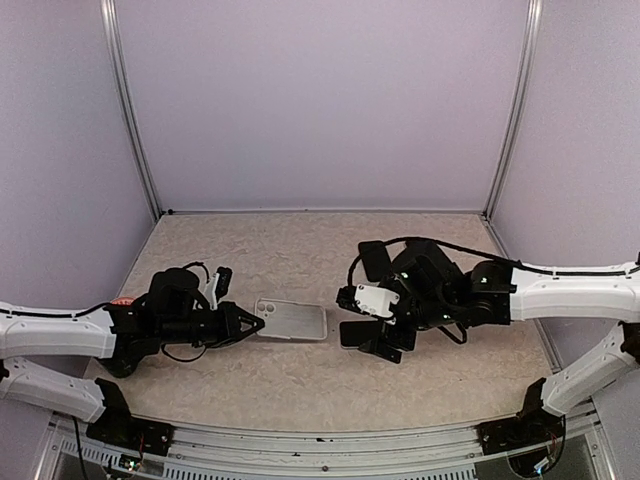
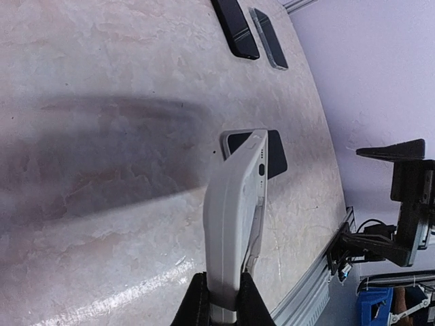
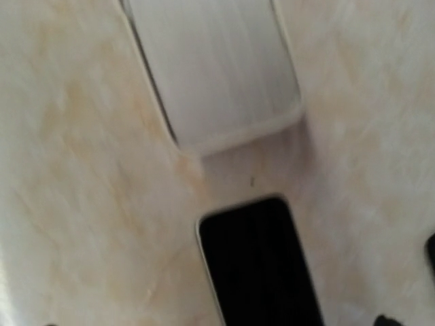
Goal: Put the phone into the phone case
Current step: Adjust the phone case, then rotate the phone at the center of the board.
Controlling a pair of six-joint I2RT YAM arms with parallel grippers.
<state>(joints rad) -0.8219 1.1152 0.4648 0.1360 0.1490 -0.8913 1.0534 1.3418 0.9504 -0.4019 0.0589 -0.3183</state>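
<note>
The phone case (image 1: pixel 292 320), pale and translucent, is held in the air above the middle of the table. My left gripper (image 1: pixel 250 325) is shut on its left end. In the left wrist view the fingers (image 2: pixel 197 302) pinch the case (image 2: pixel 234 204) from both sides. The phone (image 1: pixel 352 332), dark with its screen up, lies flat just past the case's right end, a small gap apart; it shows beyond the case (image 2: pixel 272 153). My right gripper (image 1: pixel 362 325) hovers over the phone, jaws open wide and not touching it. The right wrist view shows the phone (image 3: pixel 258 265) below the case end (image 3: pixel 217 68).
The tan tabletop (image 1: pixel 300 260) is bounded by purple walls at the back and sides. A metal rail (image 1: pixel 330 440) runs along the near edge by the arm bases. Two dark flat shapes (image 2: pixel 234 27) lie beyond the phone in the left wrist view; I cannot identify them.
</note>
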